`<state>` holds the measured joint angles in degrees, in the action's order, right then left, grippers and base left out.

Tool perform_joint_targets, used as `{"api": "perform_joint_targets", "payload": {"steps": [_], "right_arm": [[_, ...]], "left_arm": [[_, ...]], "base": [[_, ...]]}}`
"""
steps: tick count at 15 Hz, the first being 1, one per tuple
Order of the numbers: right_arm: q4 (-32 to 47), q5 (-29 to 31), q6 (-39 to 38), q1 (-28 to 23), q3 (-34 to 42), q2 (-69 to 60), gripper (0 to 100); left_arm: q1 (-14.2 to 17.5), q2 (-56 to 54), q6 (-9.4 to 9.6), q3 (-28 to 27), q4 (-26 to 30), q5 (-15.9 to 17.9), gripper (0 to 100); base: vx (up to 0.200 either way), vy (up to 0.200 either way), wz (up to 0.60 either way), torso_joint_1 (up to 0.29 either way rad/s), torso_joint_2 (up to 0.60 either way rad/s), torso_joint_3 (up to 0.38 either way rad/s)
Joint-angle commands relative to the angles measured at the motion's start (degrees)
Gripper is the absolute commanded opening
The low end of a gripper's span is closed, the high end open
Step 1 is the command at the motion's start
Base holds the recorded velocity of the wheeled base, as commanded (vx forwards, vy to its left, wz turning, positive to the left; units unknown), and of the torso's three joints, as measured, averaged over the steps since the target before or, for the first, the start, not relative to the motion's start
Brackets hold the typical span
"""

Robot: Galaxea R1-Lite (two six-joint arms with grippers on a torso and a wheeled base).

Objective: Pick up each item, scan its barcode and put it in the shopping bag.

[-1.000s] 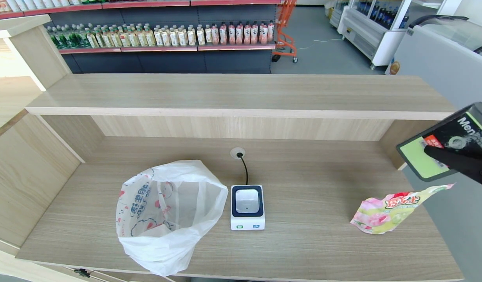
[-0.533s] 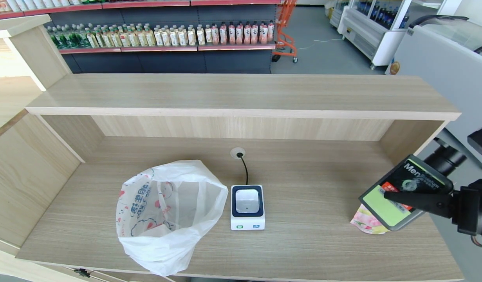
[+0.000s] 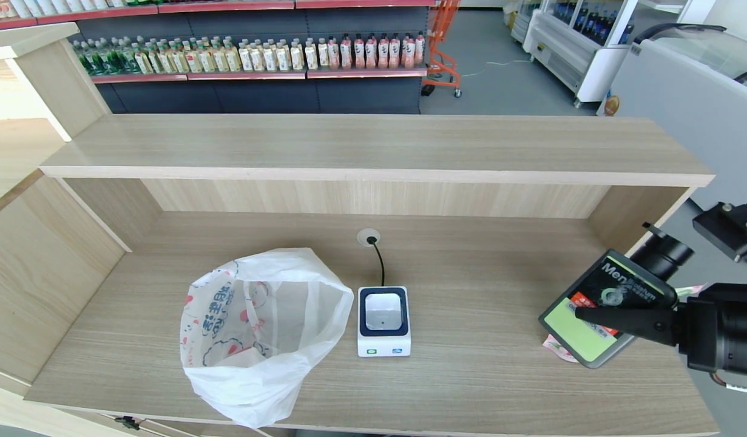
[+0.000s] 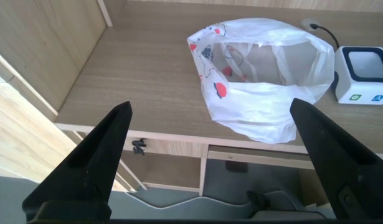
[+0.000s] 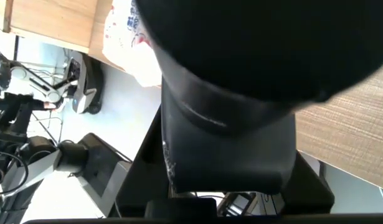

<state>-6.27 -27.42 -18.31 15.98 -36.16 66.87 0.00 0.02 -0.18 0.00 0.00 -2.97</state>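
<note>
Right hand (image 3: 584,318), clamped on black-and-green flat bottle (image 3: 568,331), now lower, further left over wooden desk (image 3: 470,376); left hand (image 4: 210,107) wide open, empty.

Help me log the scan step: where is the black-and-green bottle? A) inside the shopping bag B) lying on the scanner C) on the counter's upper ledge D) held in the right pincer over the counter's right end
D: the right pincer is shut on the bottle above the right end of the counter, well apart from the scanner and the shopping bag.
</note>
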Motion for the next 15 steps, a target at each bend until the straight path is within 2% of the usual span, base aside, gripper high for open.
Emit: {"api": "perform_joint_targets", "payload": {"steps": [1, 9, 10, 13, 15], "right_arm": [[0.0, 0.0, 0.0, 0.1, -0.4, 0.8, 0], [-0.1, 0.7, 0.3, 3.0, -1.7, 5.0, 0], [-0.2, 0.7, 0.7, 3.4, -1.7, 5.6, 0], [-0.2, 5.5, 5.7, 3.4, -1.5, 10.3, 0], [-1.3, 5.4, 5.7, 3.4, -1.6, 13.0, 0]], "left_arm": [[0.0, 0.0, -0.08, 0.0, 0.0, 0.0, 100], [0.0, 0.0, 0.01, 0.0, 0.0, 0.0, 100], [0.0, 0.0, 0.01, 0.0, 0.0, 0.0, 100], [0.0, 0.0, 0.09, 0.0, 0.0, 0.0, 100], [0.0, 0.0, 0.09, 0.0, 0.0, 0.0, 100]], "base": [[0.0, 0.2, 0.0, 0.002, 0.0, 0.007], [0.0, 0.2, 0.0, 0.002, 0.0, 0.001], [0.0, 0.0, 0.0, 0.0, 0.0, 0.0], [0.0, 0.0, 0.0, 0.0, 0.0, 0.0], [0.0, 0.0, 0.0, 0.0, 0.0, 0.0]]}}
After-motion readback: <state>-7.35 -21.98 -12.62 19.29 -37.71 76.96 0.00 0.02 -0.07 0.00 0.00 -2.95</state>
